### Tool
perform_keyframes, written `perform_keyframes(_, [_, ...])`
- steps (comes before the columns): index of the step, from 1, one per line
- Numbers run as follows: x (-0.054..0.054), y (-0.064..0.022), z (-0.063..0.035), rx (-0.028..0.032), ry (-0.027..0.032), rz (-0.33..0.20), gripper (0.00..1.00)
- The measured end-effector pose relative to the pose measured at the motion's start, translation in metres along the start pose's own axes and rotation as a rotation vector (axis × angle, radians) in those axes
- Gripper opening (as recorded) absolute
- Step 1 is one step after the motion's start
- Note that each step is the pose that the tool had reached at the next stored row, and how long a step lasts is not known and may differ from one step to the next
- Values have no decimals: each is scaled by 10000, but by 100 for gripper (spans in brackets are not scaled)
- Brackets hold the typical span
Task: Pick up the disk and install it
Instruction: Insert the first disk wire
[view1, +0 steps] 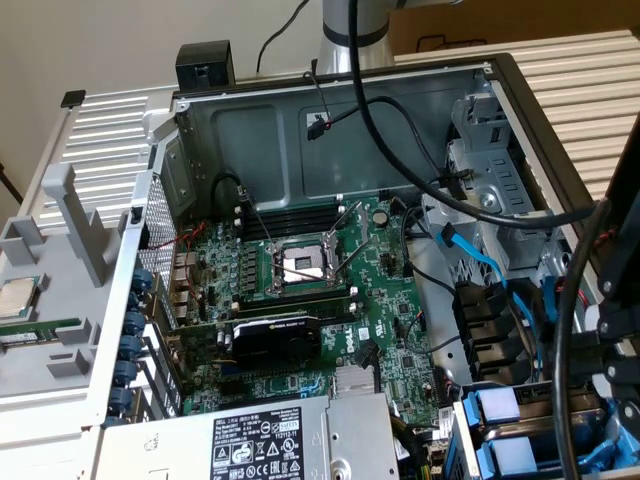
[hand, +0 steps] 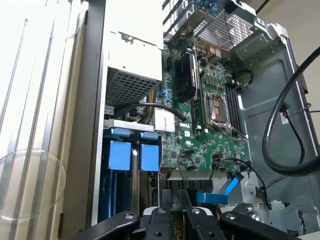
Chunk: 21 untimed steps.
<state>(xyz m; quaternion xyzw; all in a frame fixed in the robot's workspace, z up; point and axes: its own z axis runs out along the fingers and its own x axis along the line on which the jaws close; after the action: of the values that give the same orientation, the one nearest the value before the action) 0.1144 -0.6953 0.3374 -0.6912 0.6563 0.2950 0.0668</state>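
Gripper (hand: 175, 214) is empty, just beside drive bay (view1: 462, 430). Two blue carriers (view1: 500, 410) already sit in bay. Blue cable (view1: 478, 262) and thick black cable (view1: 400, 160) run near bay.

Motherboard (view1: 392, 262) inside case (view1: 250, 130); drive carriers (view1: 497, 408), seemingly, in neighbouring bay.

This is a robotics lab bench set up for computer assembly. An open desktop computer case (view1: 330, 110) lies on its side on a white ribbed worktop (view1: 110, 150), with its green motherboard (view1: 390, 290) and labelled power supply (view1: 260, 440) exposed. A grey plastic fixture (view1: 50, 370) sits beside it at the exterior view's left. The robot arm's base (view1: 350, 30) rises behind the case, and black cables (view1: 400, 150) trail across it.
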Motion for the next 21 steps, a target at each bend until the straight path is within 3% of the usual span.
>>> perform_keyframes(2, [-2, 2, -2, 72, 141, 43, 17])
perform_keyframes(6, [-2, 5, -2, 207, 486, 223, 17])
perform_keyframes(7, [-4, 9, -4, 234, 544, 253, 17])
perform_keyframes(21, [-62, 96, -85, 506, 899, 438, 17])
